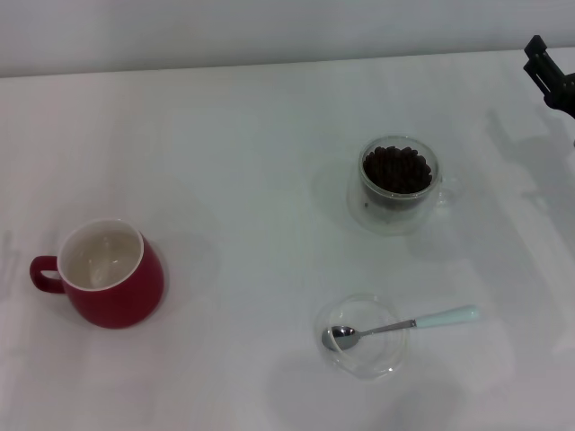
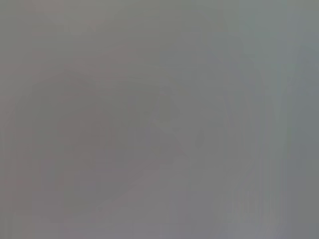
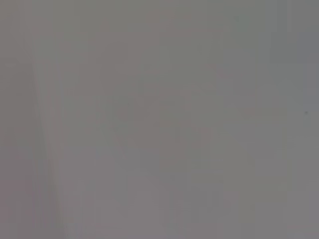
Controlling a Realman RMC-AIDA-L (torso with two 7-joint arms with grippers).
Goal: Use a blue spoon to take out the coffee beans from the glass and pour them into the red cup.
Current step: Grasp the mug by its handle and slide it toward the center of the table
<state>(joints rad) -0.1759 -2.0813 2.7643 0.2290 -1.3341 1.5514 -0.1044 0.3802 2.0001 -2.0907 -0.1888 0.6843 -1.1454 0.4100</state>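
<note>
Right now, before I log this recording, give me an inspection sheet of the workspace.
Surface: white table, no spills seen.
Job's things: red cup at the left, upright, white inside looks bare; glass at the right, holding coffee beans; blue spoon with its bowl in the dish, handle pointing right.
Clutter: shallow clear dish under the spoon, nothing else seen.
Grippers: right gripper at the far right edge, clear of everything; left gripper not in view.
Cables: nothing seen.
Surroundings: plain pale wall behind; both wrist views show nothing distinct.
</note>
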